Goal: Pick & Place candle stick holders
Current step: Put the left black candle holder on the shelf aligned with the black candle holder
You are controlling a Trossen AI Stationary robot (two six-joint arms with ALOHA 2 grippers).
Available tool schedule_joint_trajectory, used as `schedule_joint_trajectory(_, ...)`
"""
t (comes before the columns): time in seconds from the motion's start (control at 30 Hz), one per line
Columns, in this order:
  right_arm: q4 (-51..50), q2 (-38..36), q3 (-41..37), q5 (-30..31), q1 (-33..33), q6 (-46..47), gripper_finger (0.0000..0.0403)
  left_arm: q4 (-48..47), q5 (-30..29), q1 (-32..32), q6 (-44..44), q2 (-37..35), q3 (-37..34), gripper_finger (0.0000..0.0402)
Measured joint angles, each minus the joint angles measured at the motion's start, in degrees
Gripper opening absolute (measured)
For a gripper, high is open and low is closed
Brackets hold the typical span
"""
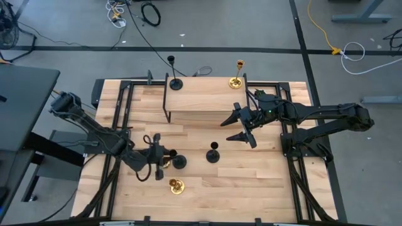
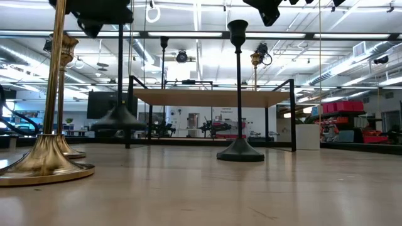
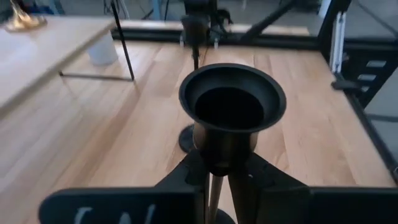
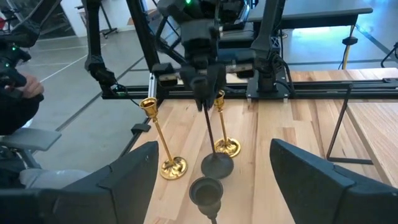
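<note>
A: So, where is the black candle stick holder [image 4: 212, 147]?
B: Upright above the surface [image 1: 264, 182], my left claw [image 1: 158, 157] clamped around its stem. My right claw [image 1: 242, 127] hangs spread wide, holding nothing.

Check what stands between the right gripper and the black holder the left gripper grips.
A lone black candle stick holder, standing free on the table between the right gripper and the left gripper's gripped holder; the high view shows it.

Around my wooden table [image 1: 264, 182] lies a grey concrete floor [image 1: 239, 31] with loose cables [image 1: 147, 12]. Beyond, I note an open workshop: bright ceiling strip lights [image 2: 201, 34], exposed ducting, red bins [image 2: 342, 107].
</note>
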Motion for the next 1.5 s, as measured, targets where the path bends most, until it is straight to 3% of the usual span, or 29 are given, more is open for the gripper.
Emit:
schedule_joint_trajectory(0.47,-0.03,0.0,0.0,0.0,0.01,-0.02,0.0304,-3.82,-3.46,5.07,5.9,-17.66,0.8,0.0037)
schedule_joint_trajectory(0.7,-0.08,0.0,0.0,0.0,0.01,-0.08,0.0304,-21.55,-3.45,11.22,7.1,-19.37,12.44,0.0037)
schedule_joint_trajectory(0.97,-0.04,-0.02,0.0,0.02,-0.01,-1.11,0.0304,-32.1,-1.76,20.44,10.74,-18.71,22.82,0.0037)
schedule_joint_trajectory(1.27,-0.09,-0.02,0.0,0.03,0.0,-1.25,0.0304,-32.65,7.32,33.68,14.61,-17.66,26.15,0.0037)
schedule_joint_trajectory(1.5,-0.09,-0.02,0.0,0.04,0.01,-1.42,0.0304,-30.76,18.64,45.66,16.43,-15.24,26.16,0.0037)
